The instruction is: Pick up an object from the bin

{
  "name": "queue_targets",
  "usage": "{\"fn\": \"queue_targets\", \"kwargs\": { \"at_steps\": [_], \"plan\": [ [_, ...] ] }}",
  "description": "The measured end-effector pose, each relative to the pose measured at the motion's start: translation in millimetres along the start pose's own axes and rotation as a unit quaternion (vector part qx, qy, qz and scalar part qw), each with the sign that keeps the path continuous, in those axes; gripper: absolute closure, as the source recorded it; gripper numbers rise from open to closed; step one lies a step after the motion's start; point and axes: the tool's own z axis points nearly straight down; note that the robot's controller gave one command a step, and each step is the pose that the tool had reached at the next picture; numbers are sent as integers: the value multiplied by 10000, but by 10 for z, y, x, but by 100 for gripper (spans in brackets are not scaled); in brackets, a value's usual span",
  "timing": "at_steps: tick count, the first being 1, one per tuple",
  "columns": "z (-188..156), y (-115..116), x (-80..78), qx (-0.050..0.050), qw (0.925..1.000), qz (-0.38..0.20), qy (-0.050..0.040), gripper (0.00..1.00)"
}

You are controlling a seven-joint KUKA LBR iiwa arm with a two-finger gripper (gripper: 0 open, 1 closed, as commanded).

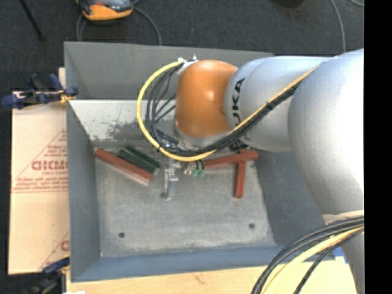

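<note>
Arm (306, 103) came in from the right, reaching across the back half of the grey bin (184, 225). The orange wrist cover (202, 100) sat over the back slope, with a yellow cable (143, 103) looped around its left side.

Gripper (167, 185) hung below the cover, low over the bin floor, a little left of centre. Couldn't tell whether it was released or clenched; it read as one narrow grey piece from this angle. Couldn't tell whether it touched the floor either.

Nearest thing: a long red-brown stick (122, 164) lying flat at back left, angled down to the right. Its near end was just beside the gripper on the left. Contact there: couldn't tell.

A dark green ribbed strip (139, 158) lay along the far side of that stick, roughly parallel and touching or nearly so.

A small green piece (198, 173) was just right of the gripper, partly under the wrist, too small to identify.

Further right, a red-brown bar (229, 160) lay crosswise, left end hidden under the wrist. A shorter red-brown bar (239, 181) ran from it toward the front; the two met at the right end like an L. Both were well apart from the gripper.

Front half of the floor showed two small dark spots (121, 235).
</note>
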Motion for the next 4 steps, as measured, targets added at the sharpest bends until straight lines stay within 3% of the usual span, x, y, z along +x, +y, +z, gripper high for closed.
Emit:
{"fn": "queue_targets", "kwargs": {
  "at_steps": [1,2,3,4],
  "plan": [
    [400,225,-171,-1,9989,472,3,0],
    [511,363,-531,-1,9999,157,-62,100],
    [511,363,-531,-1,9999,157,-62,100],
    [513,352,-548,-1,9996,-268,-63,100]
  ]
}}
